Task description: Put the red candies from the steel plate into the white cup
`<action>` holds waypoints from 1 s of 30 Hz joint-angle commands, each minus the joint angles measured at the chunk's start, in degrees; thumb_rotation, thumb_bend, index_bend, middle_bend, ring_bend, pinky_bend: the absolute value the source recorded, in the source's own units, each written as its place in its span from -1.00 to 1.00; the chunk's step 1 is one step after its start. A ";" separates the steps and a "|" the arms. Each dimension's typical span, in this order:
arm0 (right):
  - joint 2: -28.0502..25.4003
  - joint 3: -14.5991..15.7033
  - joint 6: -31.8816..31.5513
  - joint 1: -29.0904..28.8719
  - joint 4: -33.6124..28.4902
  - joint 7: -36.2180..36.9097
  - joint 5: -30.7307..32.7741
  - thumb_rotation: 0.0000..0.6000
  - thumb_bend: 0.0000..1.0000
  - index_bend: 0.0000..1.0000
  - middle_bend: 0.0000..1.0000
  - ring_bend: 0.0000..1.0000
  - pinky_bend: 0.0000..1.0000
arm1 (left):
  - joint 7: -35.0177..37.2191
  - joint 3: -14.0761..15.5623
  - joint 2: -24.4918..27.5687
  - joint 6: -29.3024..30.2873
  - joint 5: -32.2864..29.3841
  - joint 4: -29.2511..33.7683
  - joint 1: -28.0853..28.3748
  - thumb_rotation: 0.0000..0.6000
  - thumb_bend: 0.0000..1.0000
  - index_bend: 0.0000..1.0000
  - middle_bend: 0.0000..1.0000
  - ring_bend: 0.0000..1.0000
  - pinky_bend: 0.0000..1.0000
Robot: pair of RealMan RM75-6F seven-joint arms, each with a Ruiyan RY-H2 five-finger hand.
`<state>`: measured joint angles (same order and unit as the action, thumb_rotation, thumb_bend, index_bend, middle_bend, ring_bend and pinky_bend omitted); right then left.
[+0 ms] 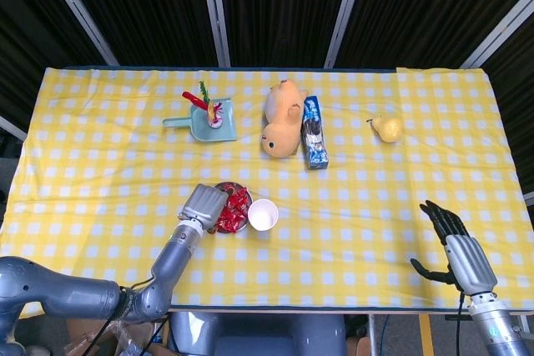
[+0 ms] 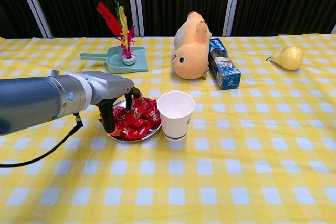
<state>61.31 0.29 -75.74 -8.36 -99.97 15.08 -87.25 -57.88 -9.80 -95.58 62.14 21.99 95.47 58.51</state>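
Grey left hand (image 2: 113, 95) lowered onto red wrapped candies (image 2: 137, 121) in round steel plate (image 2: 127, 136), grasp cannot be told, white paper cup (image 2: 176, 114) just beside plate, black right hand (image 1: 457, 249) spread, nothing held, well apart from cup.

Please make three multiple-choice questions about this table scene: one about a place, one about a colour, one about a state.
1. Where does the white cup stand?
A. beside the steel plate
B. on the dustpan
C. next to the pear

2. What colour is the dustpan?
A. red
B. teal
C. black

3. What is the left hand doing?
A. resting far from the plate
B. reaching down onto the candies
C. holding the cup

Answers: 1 A, cup and plate sit side by side; 2 B, it is plainly teal; 3 B, its fingers are over the plate among the candies.
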 commanded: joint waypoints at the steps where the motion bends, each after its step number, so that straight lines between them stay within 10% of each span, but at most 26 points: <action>1: -0.03 0.01 0.04 0.00 -0.06 -0.02 0.02 1.00 -0.35 -1.00 -1.00 -1.00 -1.00 | 0.44 0.30 -0.11 0.04 0.06 -0.34 0.10 1.00 -0.47 -0.53 -0.41 0.85 0.92; 11: -0.06 -0.01 0.12 -0.02 -0.19 -0.03 0.07 1.00 -0.35 -1.00 -1.00 -1.00 -1.00 | 0.99 1.35 -1.73 -0.14 0.32 -2.86 1.13 1.00 -0.47 -0.46 -0.35 0.85 0.92; 30: -0.17 0.09 0.07 0.01 -0.24 0.41 -0.23 1.00 -0.35 -1.00 -1.00 -1.00 -1.00 | 1.75 3.58 -3.40 3.53 4.62 -5.97 0.10 1.00 -0.23 0.07 0.35 0.85 0.94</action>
<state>61.15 0.38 -75.67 -8.35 -100.21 15.49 -87.48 -56.31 -6.16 -99.08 65.51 26.42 89.62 58.76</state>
